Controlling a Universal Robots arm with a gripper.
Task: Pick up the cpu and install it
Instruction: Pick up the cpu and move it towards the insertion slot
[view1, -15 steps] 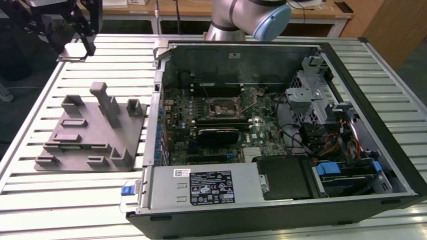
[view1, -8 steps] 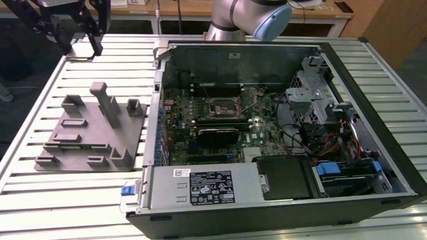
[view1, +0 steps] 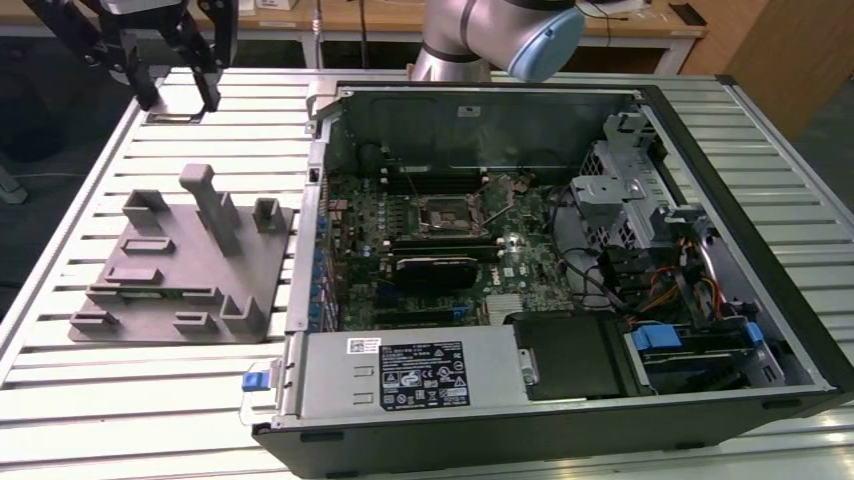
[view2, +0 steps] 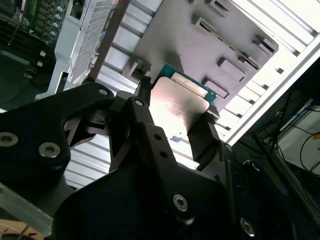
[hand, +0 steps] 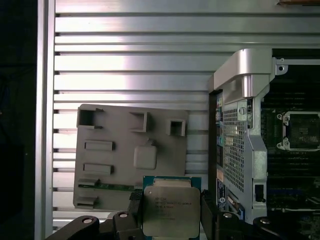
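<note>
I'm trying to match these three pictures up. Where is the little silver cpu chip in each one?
Exterior view: the gripper that carries it hangs at the top left, beyond the grey fixture plate.
First wrist view: the cpu sits between the gripper's fingers, overlapping the fixture plate's edge.
Second wrist view: the cpu is shiny, mid-picture, clamped from both sides.
Shared landmark: the fixture plate, beside the open computer case.

I'm working in a lab: a slatted aluminium table (view1: 134, 400), an open computer case (view1: 534, 445), and wooden benches (view1: 347, 18) at the far side.
</note>
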